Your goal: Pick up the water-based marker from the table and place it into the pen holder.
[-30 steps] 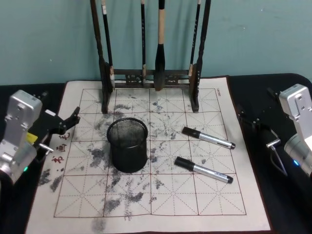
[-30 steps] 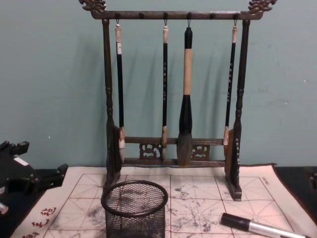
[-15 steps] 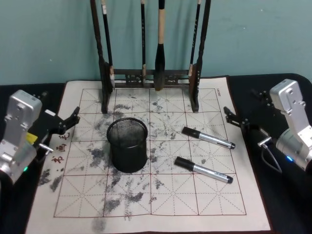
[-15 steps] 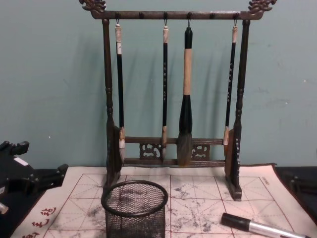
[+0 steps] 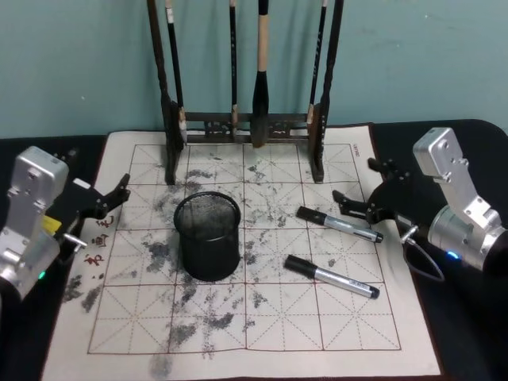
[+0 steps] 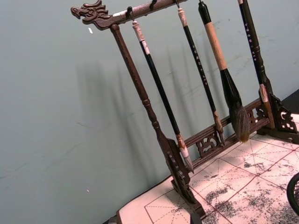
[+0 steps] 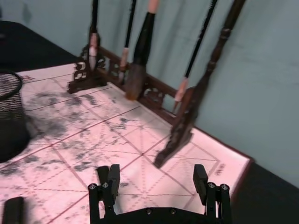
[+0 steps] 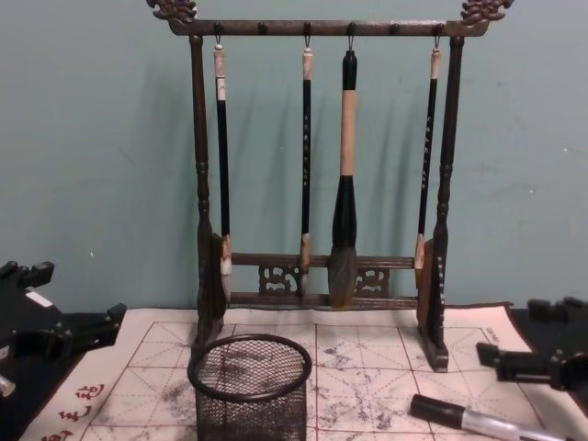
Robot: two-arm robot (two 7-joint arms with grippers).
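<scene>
The water-based marker lies flat on the white felt mat, to the right of the pen holder and clear of it. It rests at a slant. Its black cap points towards the holder and the rack, and its silver-grey barrel runs away to the right, ending in a small dark tip. A second marker of the same make lies nearer the robot, roughly parallel and apart from the first.

The pen holder, a black wire-mesh cup, stands upright on the ink-stained red grid. From the head camera, its mouth shows its own mesh wall and floor. Behind it stands the dark wooden brush rack, with four brushes hanging from its top bar.

The right gripper hangs just beyond the marker's barrel, a little above the mat. Its fingers are spread wide with nothing between them, and the chest camera shows a gap between it and the marker. The left gripper sits at the mat's left edge over the dark table, also spread and holding nothing.
</scene>
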